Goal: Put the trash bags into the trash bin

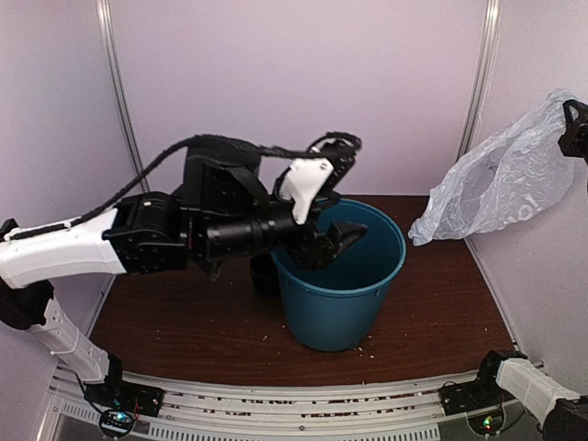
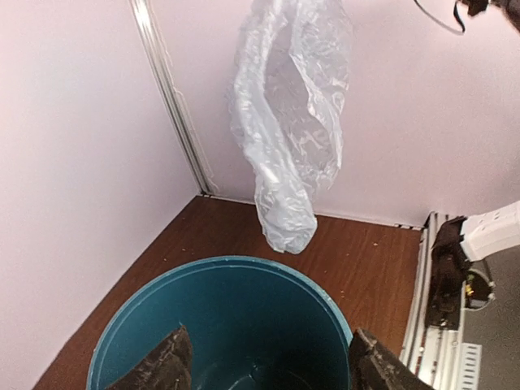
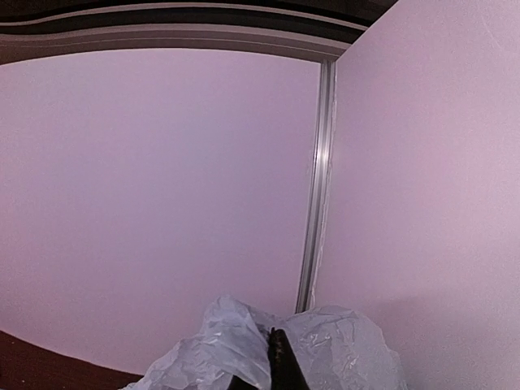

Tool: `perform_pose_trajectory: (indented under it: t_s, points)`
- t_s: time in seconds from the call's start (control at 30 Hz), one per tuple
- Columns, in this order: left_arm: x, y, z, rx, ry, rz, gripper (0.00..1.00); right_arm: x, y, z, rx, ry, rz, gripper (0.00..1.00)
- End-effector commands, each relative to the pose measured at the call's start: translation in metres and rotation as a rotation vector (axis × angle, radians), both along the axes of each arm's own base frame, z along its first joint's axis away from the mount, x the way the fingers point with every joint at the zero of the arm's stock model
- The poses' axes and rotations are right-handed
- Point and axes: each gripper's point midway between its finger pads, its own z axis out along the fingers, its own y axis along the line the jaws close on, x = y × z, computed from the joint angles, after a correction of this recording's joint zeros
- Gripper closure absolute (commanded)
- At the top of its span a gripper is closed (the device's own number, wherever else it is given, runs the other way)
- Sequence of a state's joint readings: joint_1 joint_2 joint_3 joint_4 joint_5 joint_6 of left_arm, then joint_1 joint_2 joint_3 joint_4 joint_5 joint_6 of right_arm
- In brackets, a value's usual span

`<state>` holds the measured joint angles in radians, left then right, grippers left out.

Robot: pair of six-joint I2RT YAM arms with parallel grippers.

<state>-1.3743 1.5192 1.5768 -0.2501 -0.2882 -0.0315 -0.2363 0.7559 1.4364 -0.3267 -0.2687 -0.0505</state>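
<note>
My right gripper is high up, at about 2 o'clock from the trash bin. It is pinched tight on the top of the trash bag, which hangs in the air well apart from the bin. My left gripper reaches in from 9 o'clock and sits over the bin's mouth, its two fingers spread wide apart. A small dark mug stands just beside the bin at 9 o'clock.
</note>
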Motion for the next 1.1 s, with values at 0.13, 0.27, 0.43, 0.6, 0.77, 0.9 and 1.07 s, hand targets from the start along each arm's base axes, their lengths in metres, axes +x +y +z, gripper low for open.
perform_pose_trajectory:
  t_s: [0.13,0.27,0.43,0.6,0.77,0.9,1.07]
  points:
    - [-0.021,-0.081,-0.016,0.055,-0.348,0.149,0.20,-0.016,0.027,-0.010,-0.025,0.033,0.135,1.00]
    - [-0.002,-0.108,-0.026,0.082,-0.333,0.280,0.14,-0.038,0.031,0.004,-0.056,-0.015,0.115,1.00]
    - [-0.010,-0.131,-0.034,0.026,-0.281,0.196,0.12,-0.059,0.041,0.017,-0.082,-0.047,0.139,1.00]
    - [-0.004,-0.135,-0.035,-0.005,-0.259,0.238,0.21,-0.072,0.047,0.028,-0.087,-0.070,0.156,1.00]
    - [-0.012,-0.130,-0.025,-0.063,-0.213,0.195,0.28,-0.079,0.050,0.026,-0.087,-0.075,0.165,1.00]
    - [-0.027,-0.114,-0.009,-0.123,-0.160,0.132,0.20,-0.071,0.045,0.018,-0.090,-0.056,0.140,1.00]
    - [-0.035,-0.099,-0.003,-0.175,-0.110,0.091,0.25,-0.057,0.039,0.008,-0.073,-0.023,0.134,1.00]
